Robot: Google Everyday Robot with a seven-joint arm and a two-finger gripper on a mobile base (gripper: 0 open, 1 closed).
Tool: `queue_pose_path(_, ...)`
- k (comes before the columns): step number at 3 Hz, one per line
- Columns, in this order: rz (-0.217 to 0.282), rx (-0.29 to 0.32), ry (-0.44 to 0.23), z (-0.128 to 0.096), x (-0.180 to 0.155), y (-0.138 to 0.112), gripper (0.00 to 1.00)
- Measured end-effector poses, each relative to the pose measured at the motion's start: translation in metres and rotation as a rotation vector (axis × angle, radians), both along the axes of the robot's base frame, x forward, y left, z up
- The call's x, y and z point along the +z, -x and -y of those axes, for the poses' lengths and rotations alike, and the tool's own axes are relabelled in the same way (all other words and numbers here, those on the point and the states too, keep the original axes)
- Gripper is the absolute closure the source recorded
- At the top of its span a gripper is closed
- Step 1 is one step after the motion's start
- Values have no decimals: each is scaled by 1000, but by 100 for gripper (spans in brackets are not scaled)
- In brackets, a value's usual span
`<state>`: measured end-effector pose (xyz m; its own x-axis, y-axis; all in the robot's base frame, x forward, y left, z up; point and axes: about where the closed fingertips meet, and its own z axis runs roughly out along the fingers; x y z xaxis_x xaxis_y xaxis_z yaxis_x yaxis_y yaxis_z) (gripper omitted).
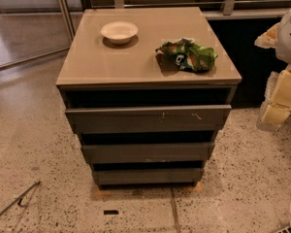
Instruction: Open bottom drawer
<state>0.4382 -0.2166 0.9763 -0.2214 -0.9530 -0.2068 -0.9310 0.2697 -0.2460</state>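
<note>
The bottom drawer (148, 175) is the lowest and narrowest-looking of three grey-brown handleless drawers in a low cabinet (136, 67) at the centre of the camera view. Its flat face is plain, with a dark gap above it, and no tray body shows. My arm comes in at the right edge. Its pale yellow gripper (276, 101) hangs to the right of the cabinet, about level with the top drawer, well apart from the bottom drawer and touching nothing.
Above are the middle drawer (148, 152) and the top drawer (148, 118) with white scratches. A white bowl (119, 31) and a green crumpled bag (188, 55) lie on the cabinet top. A thin metal rod (14, 200) lies on the speckled floor at lower left.
</note>
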Motion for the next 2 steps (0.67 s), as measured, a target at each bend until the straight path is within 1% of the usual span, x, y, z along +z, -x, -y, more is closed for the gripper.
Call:
queue_pose_path(1, 0, 0, 0, 0, 0, 0, 0)
queue_pose_path(2, 23, 13, -11, -6, -19, -6, 0)
